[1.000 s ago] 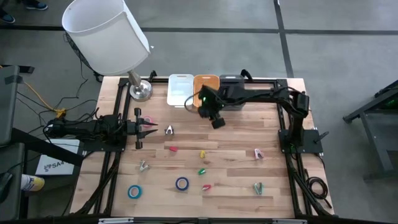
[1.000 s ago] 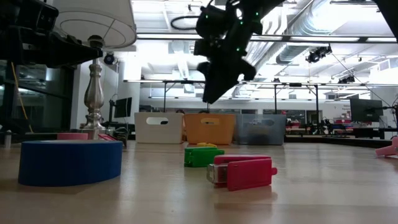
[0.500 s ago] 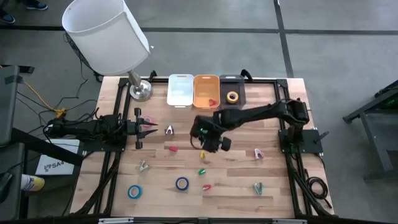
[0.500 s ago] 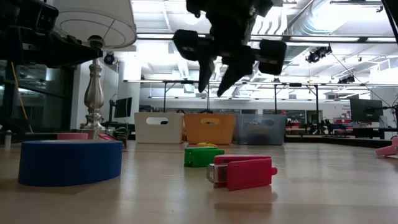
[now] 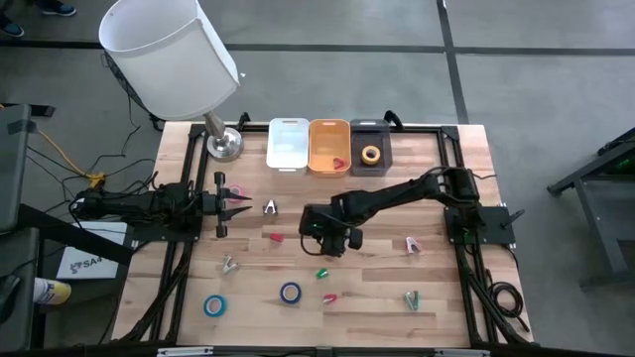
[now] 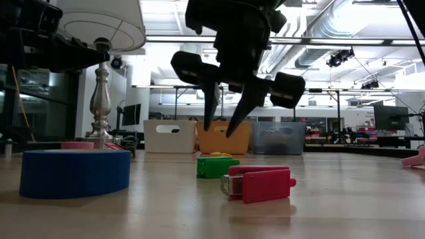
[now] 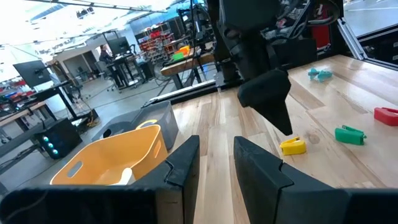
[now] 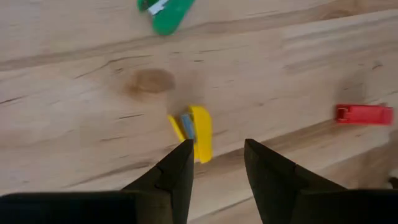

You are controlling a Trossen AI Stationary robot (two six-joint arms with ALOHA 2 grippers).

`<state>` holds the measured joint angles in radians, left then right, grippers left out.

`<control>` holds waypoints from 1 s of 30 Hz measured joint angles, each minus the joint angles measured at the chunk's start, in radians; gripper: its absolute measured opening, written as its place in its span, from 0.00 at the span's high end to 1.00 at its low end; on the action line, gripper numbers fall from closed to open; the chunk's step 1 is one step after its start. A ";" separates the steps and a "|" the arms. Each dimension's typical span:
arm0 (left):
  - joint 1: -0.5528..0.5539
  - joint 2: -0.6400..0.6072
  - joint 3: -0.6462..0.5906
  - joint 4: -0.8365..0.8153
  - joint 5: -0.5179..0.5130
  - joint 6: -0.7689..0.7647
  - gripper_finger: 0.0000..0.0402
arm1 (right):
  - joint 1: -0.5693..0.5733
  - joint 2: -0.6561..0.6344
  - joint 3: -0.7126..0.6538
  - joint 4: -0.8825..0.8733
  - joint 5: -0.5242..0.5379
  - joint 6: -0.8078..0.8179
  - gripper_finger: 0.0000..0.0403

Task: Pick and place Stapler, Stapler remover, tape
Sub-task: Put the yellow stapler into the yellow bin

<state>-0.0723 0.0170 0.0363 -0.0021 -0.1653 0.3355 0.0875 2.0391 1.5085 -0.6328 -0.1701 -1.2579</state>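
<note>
the wooden surface (image 5: 377,288) is seen from above, with a lamp's white shade (image 5: 171,55) and metal base (image 5: 224,145) at its far left corner. three bins are lined up along the far edge: a white bin (image 5: 288,143), an orange bin (image 5: 329,147) with a small red item inside, and a dark bin (image 5: 370,155) in which a yellow roll of tape (image 5: 371,155) lies.

the right arm is stretched from its mount at the right edge toward the middle of the surface. its right end effector (image 8: 214,163) is poised above a yellow stapler (image 8: 194,132), fingers partly spread and holding nothing; in the right wrist view the stapler shows just ahead of the gap between the fingers. the left arm is parked at the left edge, and the left end effector (image 5: 238,203) is narrowly parted and empty, with a pink roll of tape (image 5: 234,191) just beside it.

a blue roll of tape (image 5: 214,304) lies near the front left, and another blue roll with a yellow centre (image 5: 290,292) lies to its right. a green stapler (image 6: 217,165) and a red stapler (image 6: 259,182) lie close together in the low view, the red one nearer the camera. another red stapler (image 8: 364,114) lies apart from the yellow one. small claw-shaped items are scattered about, including a silver one (image 5: 270,207), a pink one (image 5: 413,245) and a green one (image 5: 411,297).
</note>
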 joint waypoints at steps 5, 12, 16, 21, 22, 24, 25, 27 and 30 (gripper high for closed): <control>0.000 0.000 0.000 0.000 0.000 0.000 0.76 | 0.000 0.006 -0.001 0.011 -0.004 0.003 0.64; 0.000 0.000 0.000 0.000 0.000 0.000 0.76 | 0.000 0.010 -0.076 0.109 0.010 -0.001 0.48; 0.000 0.000 0.000 0.000 0.000 0.000 0.76 | 0.000 0.011 -0.125 0.142 0.075 -0.045 0.40; 0.000 0.000 0.000 0.000 0.000 0.000 0.76 | 0.001 0.010 -0.137 0.159 0.086 -0.058 0.38; 0.000 0.000 0.000 0.000 0.000 0.000 0.76 | 0.001 0.010 -0.137 0.158 0.082 -0.059 0.38; 0.000 0.000 0.000 0.000 0.000 0.000 0.76 | 0.002 0.010 -0.137 0.157 0.067 -0.066 0.39; 0.000 0.000 0.000 0.000 0.000 0.000 0.76 | 0.003 0.010 -0.137 0.156 0.060 -0.069 0.40; 0.000 0.000 0.000 0.000 0.000 0.000 0.76 | 0.005 0.010 -0.137 0.154 0.049 -0.071 0.43; 0.000 0.000 0.000 0.000 0.000 0.000 0.76 | 0.007 0.014 -0.138 0.152 0.042 -0.071 0.46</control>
<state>-0.0723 0.0174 0.0361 -0.0021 -0.1650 0.3355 0.0948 2.0533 1.3708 -0.4812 -0.1284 -1.3285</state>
